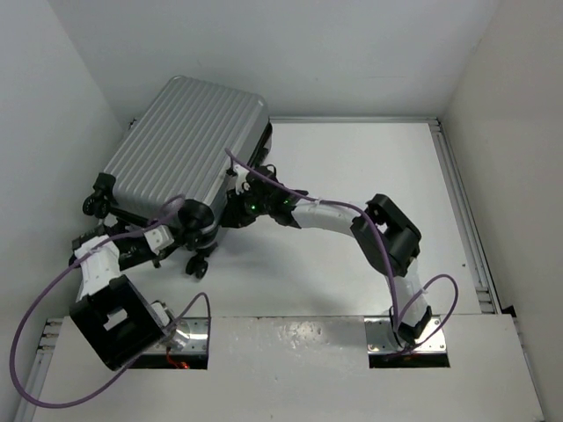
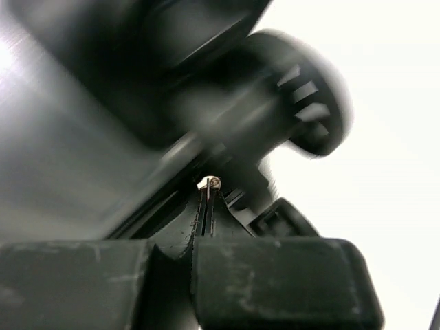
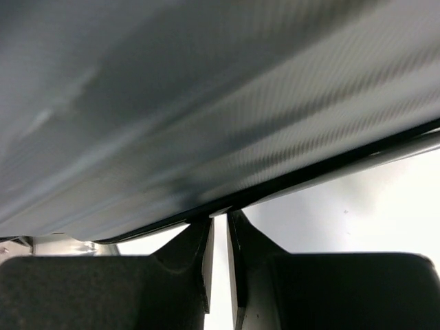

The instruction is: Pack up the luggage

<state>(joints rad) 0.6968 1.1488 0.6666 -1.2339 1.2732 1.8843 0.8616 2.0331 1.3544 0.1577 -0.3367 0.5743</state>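
With the left gripper [image 2: 208,198] clenched and the right gripper [image 3: 218,230] slightly parted and empty, both are seemingly working at the closed luggage [image 1: 180,141] at upper left, which next needs a rim grip.

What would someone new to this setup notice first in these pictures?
The big silver-grey ribbed luggage stands out most, lying closed at the far left of the table, with its black wheels toward the robot. The left fingers are shut right beside a wheel. The right fingers sit slightly apart at the side rim of the case.
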